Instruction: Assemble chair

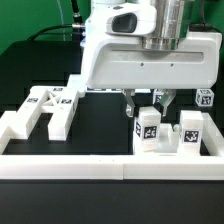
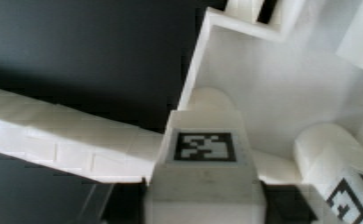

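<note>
item: tagged chair block (image 1: 148, 128), upright at lower centre-right of the exterior view, just beside a second block (image 1: 190, 130). handling: centre the pads on its flat sides, squeeze squarely and lift straight, sparing the neighbour. arm: wrist vertical, gripper (image 1: 149, 104) directly above, fingers either side of the block's top; whether they pinch it cannot be told.

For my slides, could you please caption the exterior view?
Hand straddling a tagged white chair block on the black table.
</note>
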Controlling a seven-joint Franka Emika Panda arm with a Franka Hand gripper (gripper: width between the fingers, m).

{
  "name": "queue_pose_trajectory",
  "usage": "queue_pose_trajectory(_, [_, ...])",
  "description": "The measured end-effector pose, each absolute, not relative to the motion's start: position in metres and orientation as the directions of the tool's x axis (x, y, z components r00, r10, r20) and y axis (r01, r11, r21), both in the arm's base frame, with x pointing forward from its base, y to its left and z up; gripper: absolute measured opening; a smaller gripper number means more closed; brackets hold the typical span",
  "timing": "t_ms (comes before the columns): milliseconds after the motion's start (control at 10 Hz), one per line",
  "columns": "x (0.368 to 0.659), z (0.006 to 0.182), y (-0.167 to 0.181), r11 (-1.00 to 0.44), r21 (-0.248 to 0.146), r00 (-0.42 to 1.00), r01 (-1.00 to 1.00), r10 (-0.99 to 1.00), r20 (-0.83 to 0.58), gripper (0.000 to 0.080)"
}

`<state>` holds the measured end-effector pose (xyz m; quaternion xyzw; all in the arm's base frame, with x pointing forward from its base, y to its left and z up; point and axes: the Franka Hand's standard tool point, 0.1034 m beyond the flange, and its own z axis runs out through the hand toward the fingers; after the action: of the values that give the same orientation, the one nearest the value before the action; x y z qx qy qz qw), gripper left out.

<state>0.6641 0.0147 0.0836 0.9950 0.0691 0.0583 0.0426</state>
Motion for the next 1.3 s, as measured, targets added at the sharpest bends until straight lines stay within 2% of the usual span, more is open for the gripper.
queue_pose_trajectory(400, [0.6632,0.083,0.0164,-0.951,0.036,0.944,-0.306,-0.299,0.138,0.0294])
queue_pose_trajectory(800, [0.663,0.0833,0.0183,-0.735,-0.021,0.728,-0.677,-0.674,0.125,0.0294])
queue_pose_trajectory(1100, [0.6635,0.0833,0.0185,-0.59,-0.034,0.584,-0.807,-0.804,0.11,0.0294])
queue_pose_trajectory(1300, [0.6636,0.0833,0.0189,-0.577,-0.036,0.571,-0.816,-0.814,0.11,0.0294])
